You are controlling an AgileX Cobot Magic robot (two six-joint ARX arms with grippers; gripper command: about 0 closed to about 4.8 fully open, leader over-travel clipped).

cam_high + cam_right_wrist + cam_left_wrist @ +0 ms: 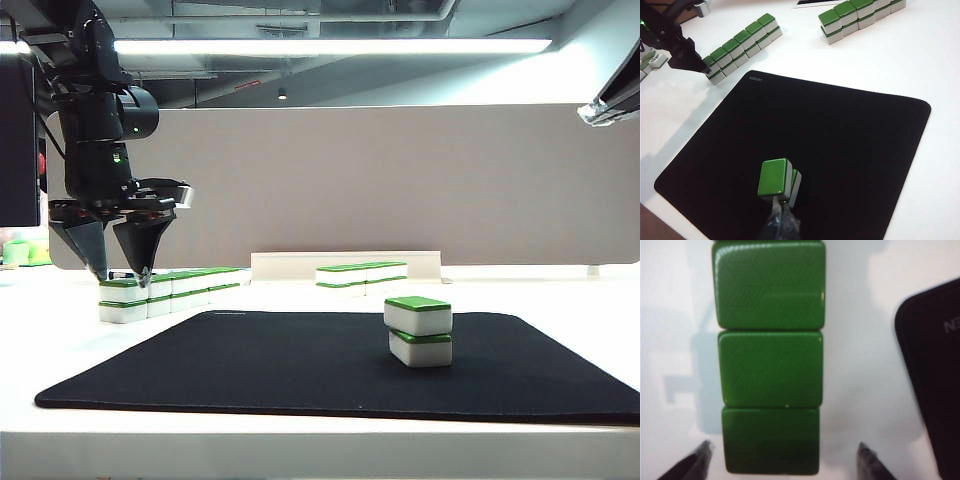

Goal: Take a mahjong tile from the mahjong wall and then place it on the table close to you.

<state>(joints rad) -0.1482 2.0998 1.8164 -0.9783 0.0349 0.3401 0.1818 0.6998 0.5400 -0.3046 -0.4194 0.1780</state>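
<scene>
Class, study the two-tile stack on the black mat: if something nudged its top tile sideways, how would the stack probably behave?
The two-tile stack would likely shift rather than bend: its tiles look like hard, rigid blocks. The top tile already sits slightly offset on the lower one, so a sideways nudge could slide it off. The glossy green faces suggest little grip between tiles, while the black mat probably holds the lower tile.

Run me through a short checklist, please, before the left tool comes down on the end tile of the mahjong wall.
1. Left tool open: ok.
2. Left tool's fingertips straddle the end tile of the mahjong wall: ok.
3. Fingertips low enough to grip the top tile: cannot tell.
4. Black mat bare in front of the two-tile stack for placing: ok.
5. Right tool away from the wall: ok; open or shut: shut.
</scene>
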